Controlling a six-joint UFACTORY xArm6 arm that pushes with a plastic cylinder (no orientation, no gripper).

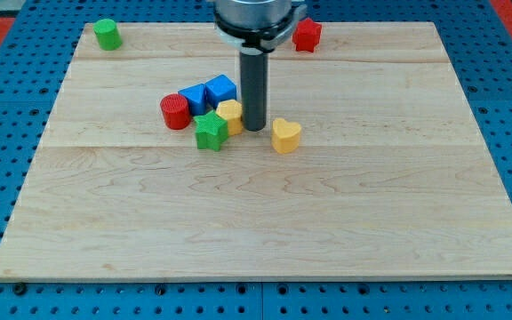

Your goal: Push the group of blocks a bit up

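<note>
- My tip (pixel 254 128) rests on the wooden board (pixel 265 231), a bare rod end that grasps nothing; it has no jaws to open or shut.
- It stands just beside the right edge of a yellow block (pixel 230 115), whose shape is partly hidden, and looks to be touching it or very nearly so.
- A yellow heart-shaped block (pixel 285 135) lies near the tip on the view's right, apart from it.
- The group sits in the upper middle of the board, left of the tip: a green star-shaped block (pixel 210 131) touches the yellow block at its lower left.
- Two blue blocks lie above these, a blue cube (pixel 221 89) and, to its left, a blue block (pixel 192 98) of unclear shape.
- A red cylinder (pixel 175 112) marks the group's left end.
- Well apart, a green cylinder (pixel 107 34) stands in the board's top left corner.
- A red block (pixel 307 35) sits near the top edge, right of the rod.
</note>
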